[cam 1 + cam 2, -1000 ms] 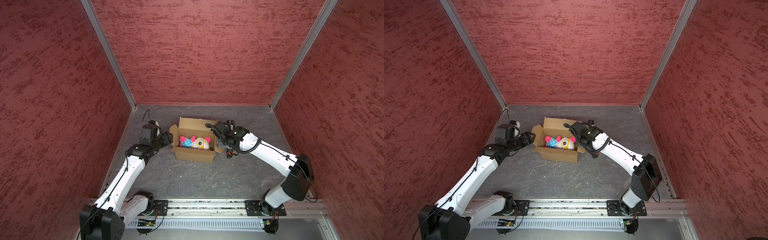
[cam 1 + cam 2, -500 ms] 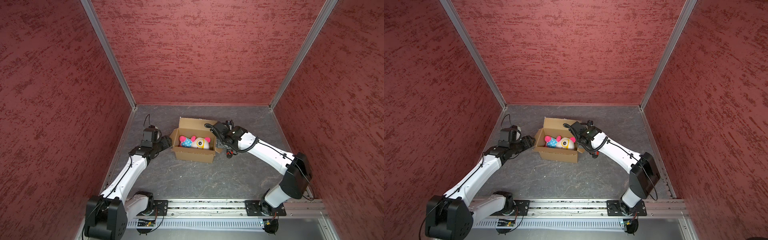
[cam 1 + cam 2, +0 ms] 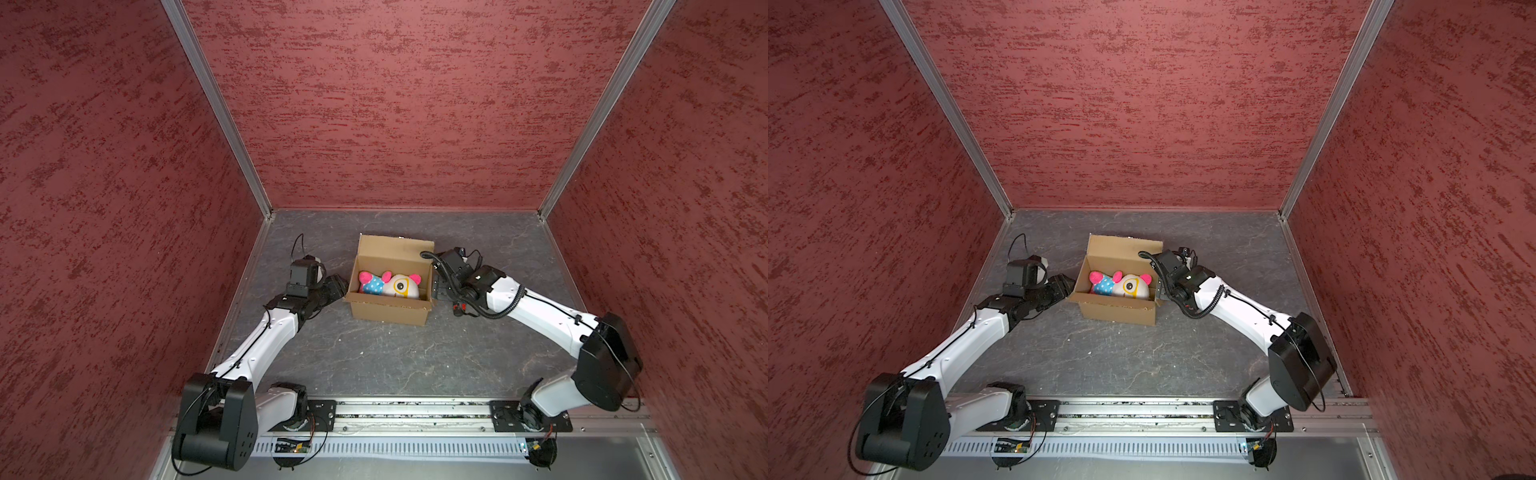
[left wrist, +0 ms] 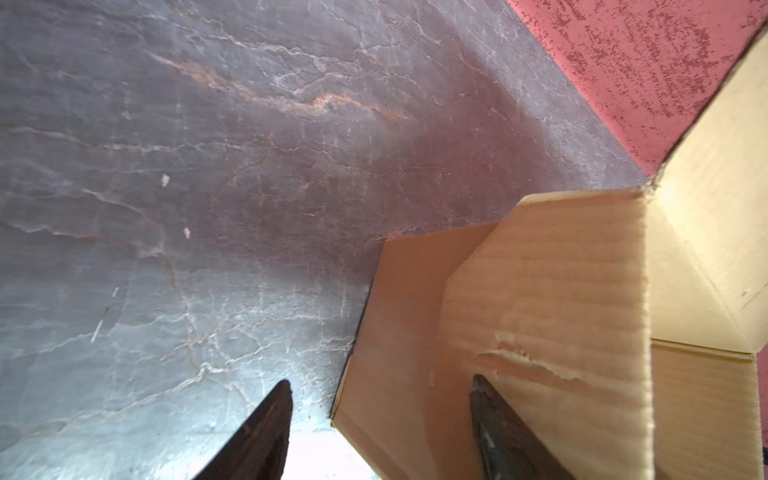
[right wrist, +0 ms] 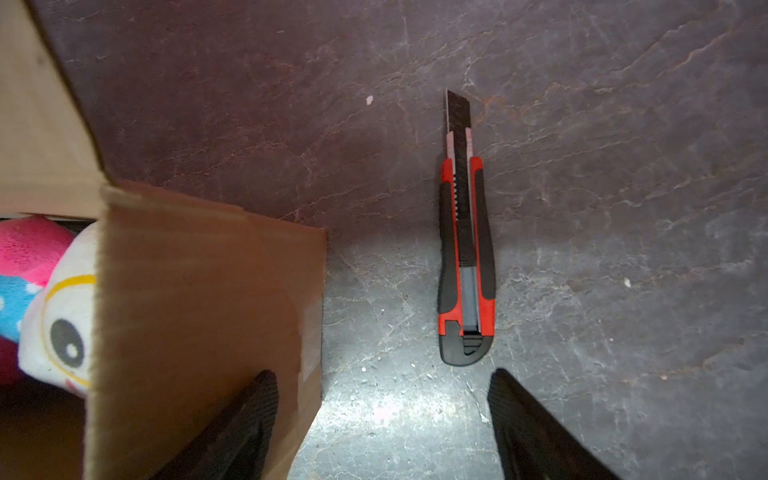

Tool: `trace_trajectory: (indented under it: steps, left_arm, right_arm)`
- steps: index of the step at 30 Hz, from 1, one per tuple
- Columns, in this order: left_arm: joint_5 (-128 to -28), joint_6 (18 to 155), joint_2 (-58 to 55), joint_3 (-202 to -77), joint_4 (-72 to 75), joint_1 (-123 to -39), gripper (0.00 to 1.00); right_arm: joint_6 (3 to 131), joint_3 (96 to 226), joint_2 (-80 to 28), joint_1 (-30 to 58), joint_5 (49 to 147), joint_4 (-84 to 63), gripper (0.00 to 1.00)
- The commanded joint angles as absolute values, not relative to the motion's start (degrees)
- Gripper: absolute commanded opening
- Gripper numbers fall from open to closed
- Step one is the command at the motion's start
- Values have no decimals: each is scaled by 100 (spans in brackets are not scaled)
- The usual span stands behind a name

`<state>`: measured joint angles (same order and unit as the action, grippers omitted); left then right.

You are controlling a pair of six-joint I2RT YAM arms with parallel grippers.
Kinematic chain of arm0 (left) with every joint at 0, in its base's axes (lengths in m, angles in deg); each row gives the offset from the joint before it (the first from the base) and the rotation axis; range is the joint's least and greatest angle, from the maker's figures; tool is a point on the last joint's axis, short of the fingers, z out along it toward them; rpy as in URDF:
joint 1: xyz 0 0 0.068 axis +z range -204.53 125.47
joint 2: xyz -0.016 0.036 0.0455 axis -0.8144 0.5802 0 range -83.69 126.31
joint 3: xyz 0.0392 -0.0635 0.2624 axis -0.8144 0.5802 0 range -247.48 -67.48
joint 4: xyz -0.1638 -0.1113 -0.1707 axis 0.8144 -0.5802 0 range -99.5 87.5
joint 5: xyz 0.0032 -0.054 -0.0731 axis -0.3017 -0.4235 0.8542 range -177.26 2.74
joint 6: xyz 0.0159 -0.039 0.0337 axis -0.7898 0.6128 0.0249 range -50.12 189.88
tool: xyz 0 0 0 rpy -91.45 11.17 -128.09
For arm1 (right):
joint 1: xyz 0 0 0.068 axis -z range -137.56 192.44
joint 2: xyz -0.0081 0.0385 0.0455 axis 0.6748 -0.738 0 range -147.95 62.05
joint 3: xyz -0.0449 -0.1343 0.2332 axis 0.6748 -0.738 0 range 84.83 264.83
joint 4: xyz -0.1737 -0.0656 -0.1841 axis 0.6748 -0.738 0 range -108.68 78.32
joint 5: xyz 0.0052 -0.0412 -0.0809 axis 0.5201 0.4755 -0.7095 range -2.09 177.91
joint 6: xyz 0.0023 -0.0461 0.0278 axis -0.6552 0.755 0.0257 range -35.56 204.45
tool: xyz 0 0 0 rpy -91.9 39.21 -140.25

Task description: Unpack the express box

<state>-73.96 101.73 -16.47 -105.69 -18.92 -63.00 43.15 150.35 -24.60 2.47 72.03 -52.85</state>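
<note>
1. We find the express box (image 3: 390,309) just below the centre of the frame in both top views, standing on the grey table (image 3: 374,365) nearer its far edge. Its top is open and the far flap stands upright.
2. A plush toy (image 3: 390,284) in pink, blue and white lies inside the express box (image 3: 1115,311), its one round eye facing up.
3. The left gripper (image 3: 338,286) sits at the left end of the box, level with its rim. In the left wrist view, the left gripper (image 4: 381,380) is released, with the fingers well apart. One finger (image 4: 498,436) overlaps the cardboard of the folded-out end flap and the other is over bare table. We cannot tell whether either finger touches the cardboard.
4. The right gripper (image 3: 436,286) sits at the right end of the box, just beside its wall. In the right wrist view, the right gripper (image 5: 383,374) is likewise released and holds nothing. One finger (image 5: 245,424) overlaps the end flap and the other is over the table.
5. A red-and-black utility knife (image 5: 465,249) lies flat on the table beside the box, apart from it, with its blade extended and pointing away from the right gripper. In a top view only a red sliver (image 3: 459,307) shows beneath the right arm.
</note>
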Motion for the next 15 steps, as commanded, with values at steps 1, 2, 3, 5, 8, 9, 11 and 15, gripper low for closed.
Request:
trace_trajectory:
  steps: [1,2,3,5,8,9,11,15]
  left_arm:
    - [-7122,10231,-1549,-10518,-1660,-6438,67]
    - [-7118,10239,-1536,-10527,-1648,-6438,67]
    - [-7117,10231,-1510,-10550,-1647,-6431,67]
    - [-7136,10167,-1459,-10637,-1680,-6412,67]
    - [-7103,10022,-1315,-10890,-1776,-6308,67]
    - [-7090,9979,-1258,-11002,-1824,-6261,67]
    - [-7092,9926,-1175,-11199,-1954,-6168,68]
    - [-7031,9827,-1092,-11546,-2177,-5942,69]
  right_arm:
    - [4375,14987,-2321,236,7564,-4537,82]
    - [4383,14991,-2333,236,7578,-4550,82]
    - [4380,15004,-2338,240,7578,-4582,82]
    - [4377,15018,-2308,237,7540,-4659,82]
    - [4366,15031,-2178,236,7415,-4834,82]
    - [4360,15031,-2146,237,7366,-4903,82]
    - [4365,15023,-1935,246,7268,-5035,82]
    - [4414,14931,-1597,321,7174,-5132,82]
